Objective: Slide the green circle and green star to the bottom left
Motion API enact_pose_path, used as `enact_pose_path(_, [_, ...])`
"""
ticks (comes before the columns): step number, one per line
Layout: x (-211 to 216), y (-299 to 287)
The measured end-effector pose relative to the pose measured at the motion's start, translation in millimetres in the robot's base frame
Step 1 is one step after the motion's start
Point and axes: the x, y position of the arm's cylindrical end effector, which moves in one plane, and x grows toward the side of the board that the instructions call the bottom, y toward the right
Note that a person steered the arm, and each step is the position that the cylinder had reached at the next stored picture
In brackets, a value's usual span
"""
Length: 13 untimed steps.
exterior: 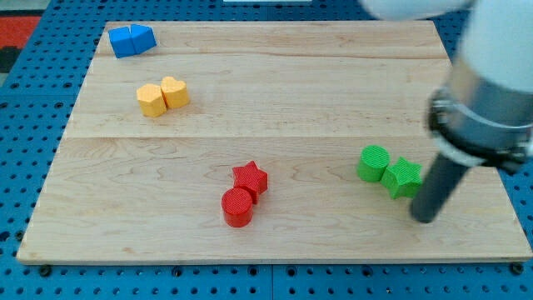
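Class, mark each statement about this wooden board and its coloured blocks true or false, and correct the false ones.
1. The green circle block touches the green star block. True.
2. My tip sits at the view's left of the green pair. False: it is just to their right, slightly lower.
3. The red star block lies directly above the red circle block. True.
4. The blue blocks are at the view's bottom right. False: top left.
5. The two yellow blocks stand far apart. False: they touch.
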Motion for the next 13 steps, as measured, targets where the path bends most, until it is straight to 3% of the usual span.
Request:
enact_pose_path(1, [-29.1, 20.4])
enact_pose_path(2, [-49.1, -21.6])
enact_pose_path(3, [-51.4, -82.3])
enact_pose_path(5, [-39.0, -69.5])
enact_pose_path(6, [-36.0, -93.2])
enact_pose_path(9, [-101.2, -217.3])
enact_pose_path(11, [-144.7, -130.2])
enact_pose_path(12, [-191.4, -103.7])
enact_pose_path(13, [-194.6, -124.9])
